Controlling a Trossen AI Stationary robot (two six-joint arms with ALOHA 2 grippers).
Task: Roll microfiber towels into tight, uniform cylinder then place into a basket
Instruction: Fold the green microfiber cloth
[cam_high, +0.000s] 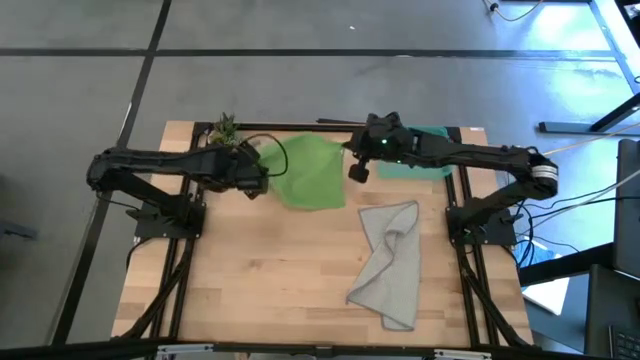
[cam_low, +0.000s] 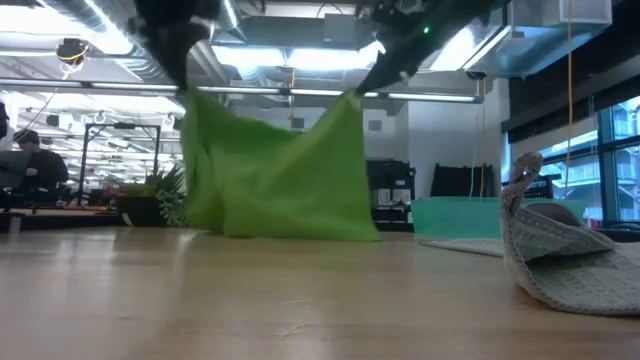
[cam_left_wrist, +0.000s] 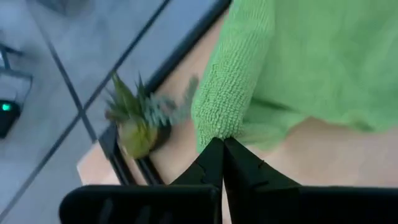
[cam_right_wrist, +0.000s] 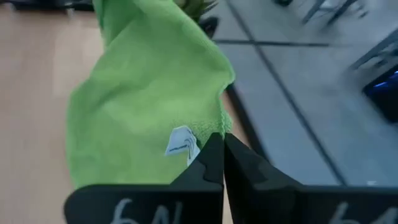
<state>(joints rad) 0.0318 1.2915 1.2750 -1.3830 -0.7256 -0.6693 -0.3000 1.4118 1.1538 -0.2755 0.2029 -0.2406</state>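
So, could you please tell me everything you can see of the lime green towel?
The lime green towel is a soft, nubby microfiber cloth with a small white label near one corner. It hangs lifted and spread between the two arms: the left gripper is shut on one upper corner and the right gripper on the other. The top edge sags between them, and in the low view the bottom edge reaches down to about the wooden table, toward its far side, though contact is unclear.

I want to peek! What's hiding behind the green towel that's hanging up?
Beside the green towel, a small potted plant pokes out at one edge and the teal basket at the other. Whatever sits straight behind the cloth is covered.
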